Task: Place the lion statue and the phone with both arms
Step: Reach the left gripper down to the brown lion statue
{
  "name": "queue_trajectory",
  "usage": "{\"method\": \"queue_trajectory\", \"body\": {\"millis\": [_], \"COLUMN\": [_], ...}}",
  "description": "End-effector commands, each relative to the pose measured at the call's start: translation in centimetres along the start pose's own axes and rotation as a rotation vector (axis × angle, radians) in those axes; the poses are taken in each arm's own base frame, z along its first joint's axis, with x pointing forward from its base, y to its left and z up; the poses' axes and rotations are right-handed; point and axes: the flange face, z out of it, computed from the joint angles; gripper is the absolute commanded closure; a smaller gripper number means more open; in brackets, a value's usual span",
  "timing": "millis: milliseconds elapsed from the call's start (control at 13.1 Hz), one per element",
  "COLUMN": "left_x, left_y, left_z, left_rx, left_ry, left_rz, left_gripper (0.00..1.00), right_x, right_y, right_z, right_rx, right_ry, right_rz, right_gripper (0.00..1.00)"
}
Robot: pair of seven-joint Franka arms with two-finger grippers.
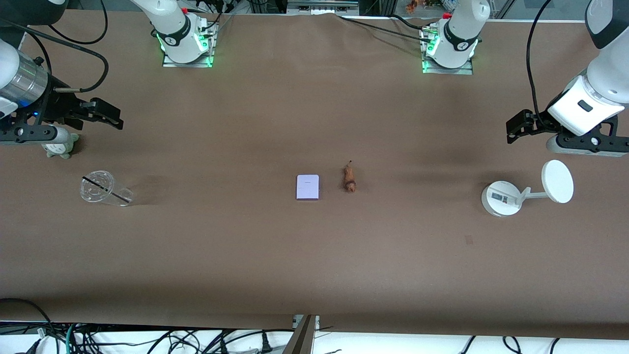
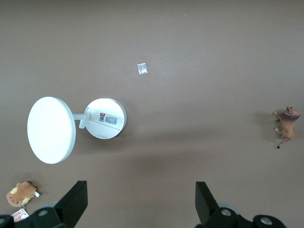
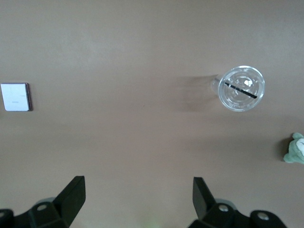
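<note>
The phone [image 1: 307,187], a pale lavender slab, lies flat at the table's middle. The lion statue [image 1: 349,179], small and orange-brown, lies beside it toward the left arm's end. My left gripper [image 1: 515,130] is open and empty, up over the table at the left arm's end; the left wrist view [image 2: 140,190] shows bare table between its fingers and the lion statue [image 2: 287,126] far off. My right gripper [image 1: 109,117] is open and empty over the right arm's end; in the right wrist view [image 3: 138,185] the phone [image 3: 15,97] lies far off.
A white round-based stand [image 1: 506,196] with a disc stands at the left arm's end, and a brown plush [image 2: 20,194] lies near it. A clear cup [image 1: 100,188] with a black straw and a grey-green plush [image 1: 61,145] sit at the right arm's end.
</note>
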Motion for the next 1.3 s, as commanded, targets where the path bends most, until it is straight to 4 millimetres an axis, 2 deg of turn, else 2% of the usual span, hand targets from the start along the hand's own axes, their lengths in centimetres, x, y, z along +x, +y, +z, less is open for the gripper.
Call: {"method": "queue_trajectory", "body": {"millis": [0,153,536,995,1224], "left_x": [-0.2,-0.5,-0.5,-0.7,-1.4], "left_y": [0.2,1.4,1.8,2.3,4.7], "left_z": [-0.6,-0.5,-0.5,-0.3,0.7], "left_rx": [0.008,0.012,0.017,0.011,-0.035], "left_ry": [-0.033,-0.053,-0.054,-0.071,-0.136], "left_rz": [-0.011,-0.095,-0.092,-0.085,-0.067], "left_gripper": [0.00,0.00,0.00,0.00,0.00], "right_x": [0.4,0.6,0.7,1.6,1.6], "right_y": [0.0,-0.1,-0.3,-0.8,-1.0], "right_z": [-0.6,-0.4,-0.3,2.0,2.2], "right_rx": [0.010,0.007,0.006,-0.002,-0.006], "right_ry": [-0.018,-0.018,-0.018,-0.063,-0.069], "right_rz": [-0.010,-0.010,-0.014,-0.021,-0.024], "right_gripper": [0.00,0.00,0.00,0.00,0.00]}}
